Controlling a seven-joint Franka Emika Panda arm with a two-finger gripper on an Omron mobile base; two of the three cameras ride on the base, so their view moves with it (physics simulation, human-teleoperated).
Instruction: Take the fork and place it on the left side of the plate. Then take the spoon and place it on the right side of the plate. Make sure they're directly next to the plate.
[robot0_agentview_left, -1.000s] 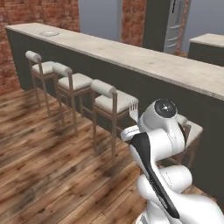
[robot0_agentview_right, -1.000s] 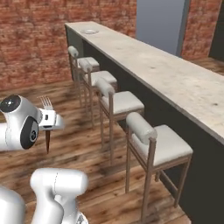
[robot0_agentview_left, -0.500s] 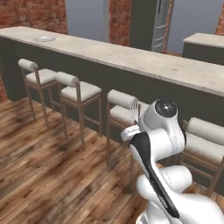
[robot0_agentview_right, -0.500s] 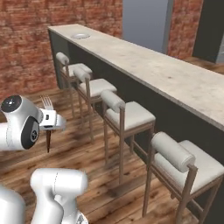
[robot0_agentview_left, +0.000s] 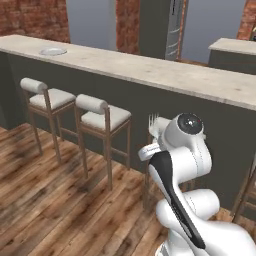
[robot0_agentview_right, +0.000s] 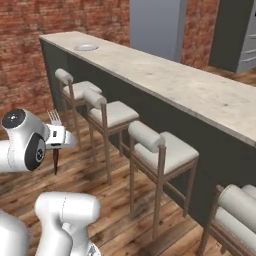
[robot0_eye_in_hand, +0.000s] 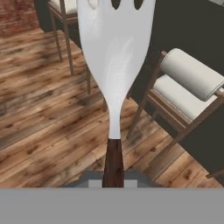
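My pincer is clamped on the fork, gripping its dark handle low down; in the hand view the pale tines rise toward twelve o'clock from the handle at six. From the right base view the fork stands roughly upright, tines up and the brown handle tip hanging below my hand. In the left base view the tines peek out at about nine o'clock of my wrist.

Beyond my hand runs a row of bar stools along a long counter. The plate sits far off on that counter, toward ten o'clock in the left base view, well apart from me.

By my reckoning the fork is picked up but not yet delivered: I am in transit. Setting it left of the plate remains, and the whole spoon half too
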